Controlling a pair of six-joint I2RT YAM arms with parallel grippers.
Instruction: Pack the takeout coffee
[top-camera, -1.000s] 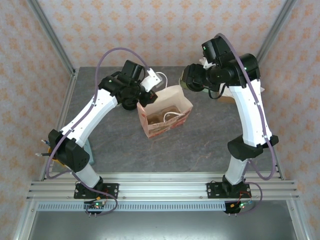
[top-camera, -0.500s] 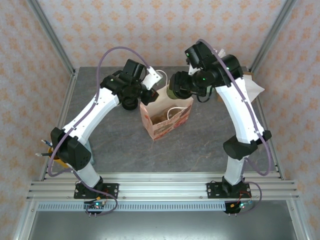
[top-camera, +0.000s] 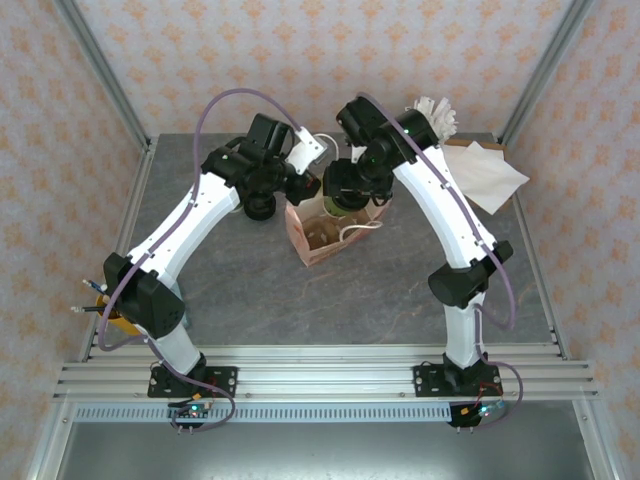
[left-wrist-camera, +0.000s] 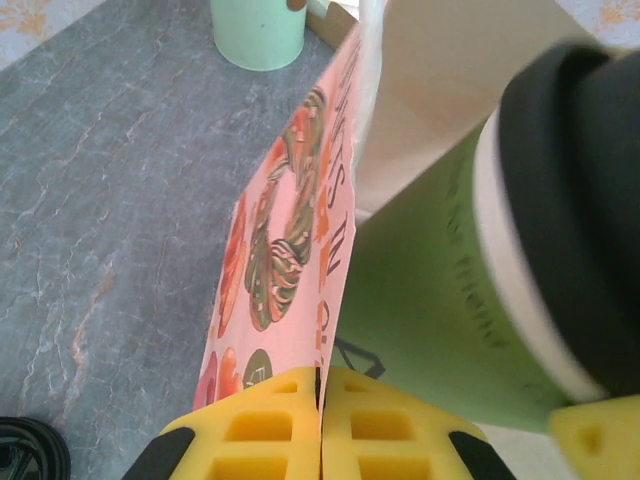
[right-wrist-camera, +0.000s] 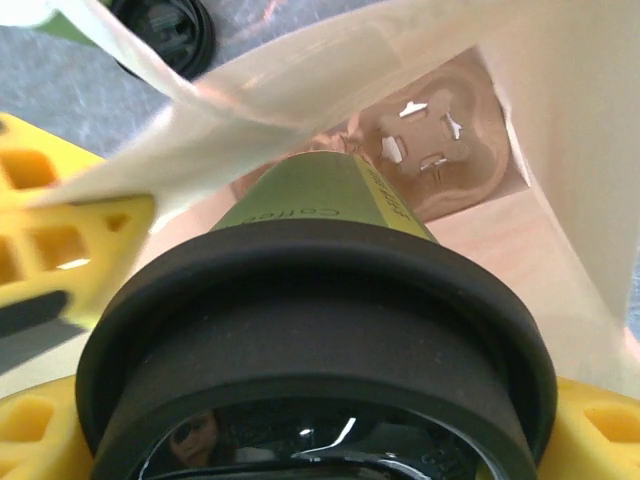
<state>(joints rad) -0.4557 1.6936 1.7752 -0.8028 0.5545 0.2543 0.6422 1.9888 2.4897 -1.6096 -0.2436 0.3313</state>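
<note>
The takeout coffee (right-wrist-camera: 330, 200) hangs in the bag's (left-wrist-camera: 290, 240) open mouth, above a cup tray (right-wrist-camera: 430, 150) on its floor

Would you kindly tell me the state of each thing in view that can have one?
takeout coffee, lidded, tilted, partly inside the bag's mouth.
paper bag, standing, open, rim pinched.
left tool, shut on the paper bag's rim.
right tool, shut on the takeout coffee.
cup carrier, at the bag's bottom, visible slot empty.
mint-green holder, upright.

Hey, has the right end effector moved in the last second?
Yes. The right end effector, holding the takeout coffee, went left, away from the back-right frame post, to over the paper bag.
</note>
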